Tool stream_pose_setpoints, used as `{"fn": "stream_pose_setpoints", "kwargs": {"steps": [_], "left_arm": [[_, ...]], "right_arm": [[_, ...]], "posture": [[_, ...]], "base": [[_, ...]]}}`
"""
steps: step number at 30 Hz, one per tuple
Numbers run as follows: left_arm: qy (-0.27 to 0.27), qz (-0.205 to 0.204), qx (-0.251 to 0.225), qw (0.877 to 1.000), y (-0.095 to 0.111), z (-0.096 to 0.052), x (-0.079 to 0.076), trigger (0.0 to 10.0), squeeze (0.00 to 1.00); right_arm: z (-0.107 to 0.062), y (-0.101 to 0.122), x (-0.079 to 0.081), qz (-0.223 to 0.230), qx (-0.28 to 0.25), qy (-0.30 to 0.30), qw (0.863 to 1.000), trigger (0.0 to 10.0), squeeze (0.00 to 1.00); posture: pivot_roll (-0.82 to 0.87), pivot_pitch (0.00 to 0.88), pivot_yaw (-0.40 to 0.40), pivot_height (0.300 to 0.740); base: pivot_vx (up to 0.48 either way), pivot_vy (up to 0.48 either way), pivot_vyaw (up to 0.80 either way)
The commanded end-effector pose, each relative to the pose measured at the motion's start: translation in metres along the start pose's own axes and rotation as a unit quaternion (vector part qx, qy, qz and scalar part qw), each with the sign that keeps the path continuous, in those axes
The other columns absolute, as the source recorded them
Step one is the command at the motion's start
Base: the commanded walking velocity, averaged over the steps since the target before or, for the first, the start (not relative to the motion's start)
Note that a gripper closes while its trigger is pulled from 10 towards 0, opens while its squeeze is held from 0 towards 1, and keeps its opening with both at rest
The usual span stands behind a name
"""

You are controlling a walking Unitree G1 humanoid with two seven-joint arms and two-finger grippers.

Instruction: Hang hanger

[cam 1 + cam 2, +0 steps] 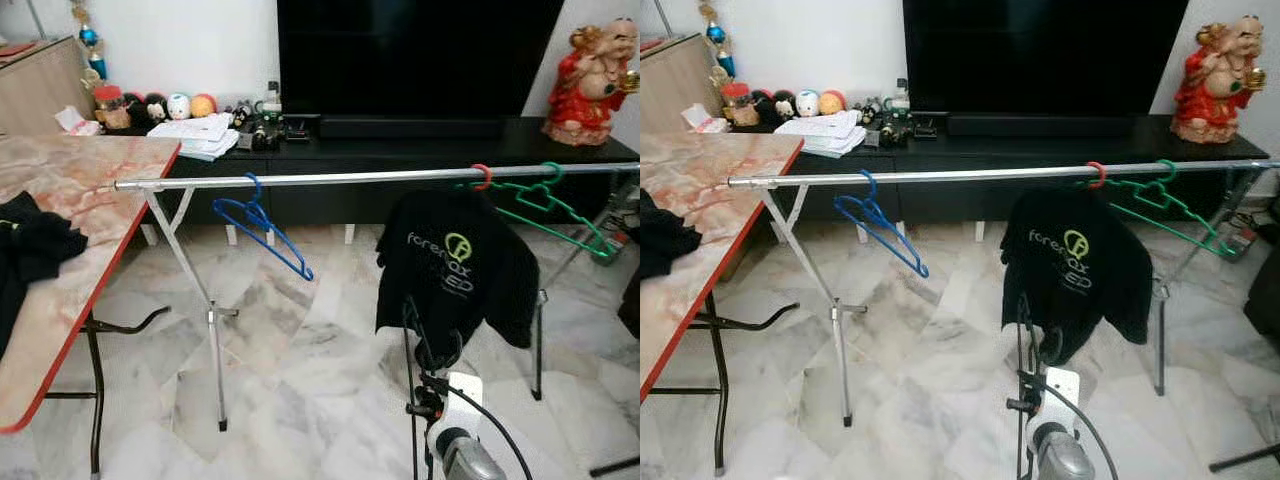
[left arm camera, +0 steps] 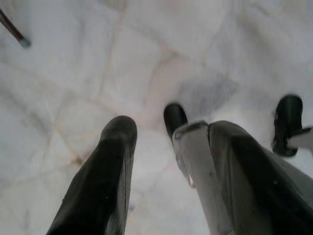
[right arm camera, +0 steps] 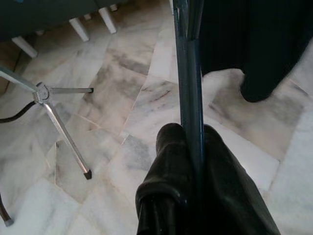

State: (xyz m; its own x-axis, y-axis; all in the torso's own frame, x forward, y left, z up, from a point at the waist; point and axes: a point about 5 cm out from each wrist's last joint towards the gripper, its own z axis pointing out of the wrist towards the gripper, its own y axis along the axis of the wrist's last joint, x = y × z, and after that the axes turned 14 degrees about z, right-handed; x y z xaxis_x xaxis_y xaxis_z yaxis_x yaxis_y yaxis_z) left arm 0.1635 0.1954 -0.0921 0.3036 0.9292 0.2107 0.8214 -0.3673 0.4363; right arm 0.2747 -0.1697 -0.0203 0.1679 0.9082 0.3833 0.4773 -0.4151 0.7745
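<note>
A silver clothes rail [image 1: 380, 178] runs across the room at chest height. On it hang an empty blue hanger [image 1: 262, 228], a red hanger [image 1: 481, 176] carrying a black T-shirt [image 1: 455, 265], and an empty green hanger [image 1: 555, 210]. My right gripper [image 3: 190, 134] is shut on the thin bar of a dark hanger [image 3: 188, 73], held upright low in front of the T-shirt. The dark hanger's loop [image 1: 412, 330] rises above my right arm [image 1: 462, 455]. My left gripper [image 2: 161, 132] hangs open over the marble floor, nothing between its fingers.
A marble-top folding table [image 1: 70, 230] with a black garment [image 1: 30, 245] stands at my left. The rail's crossed legs [image 1: 215, 340] stand on the floor. Behind are a dark TV cabinet [image 1: 400, 150] with clutter and a red figurine [image 1: 592, 75].
</note>
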Motion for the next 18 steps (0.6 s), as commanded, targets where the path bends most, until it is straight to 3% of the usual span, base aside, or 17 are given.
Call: {"fn": "stream_pose_setpoints", "kwargs": {"steps": [1,18], "left_arm": [[-0.006,0.006,0.018,1.000,-0.0142,-0.0019,-0.0023,10.0,0.00],[-0.008,-0.003,0.020,1.000,-0.0153,-0.0018,-0.0067,10.0,0.00]], "right_arm": [[0.0012,0.0038,0.0040,-0.004,-0.010,0.006,1.000,10.0,0.00],[0.0034,0.0086,0.0089,-0.018,-0.015,0.017,1.000,10.0,0.00]], "posture": [[0.01,0.000,0.007,0.740],[0.04,0.000,-0.012,0.740]], "base": [[0.480,0.000,0.00],[0.398,0.000,0.00]]}}
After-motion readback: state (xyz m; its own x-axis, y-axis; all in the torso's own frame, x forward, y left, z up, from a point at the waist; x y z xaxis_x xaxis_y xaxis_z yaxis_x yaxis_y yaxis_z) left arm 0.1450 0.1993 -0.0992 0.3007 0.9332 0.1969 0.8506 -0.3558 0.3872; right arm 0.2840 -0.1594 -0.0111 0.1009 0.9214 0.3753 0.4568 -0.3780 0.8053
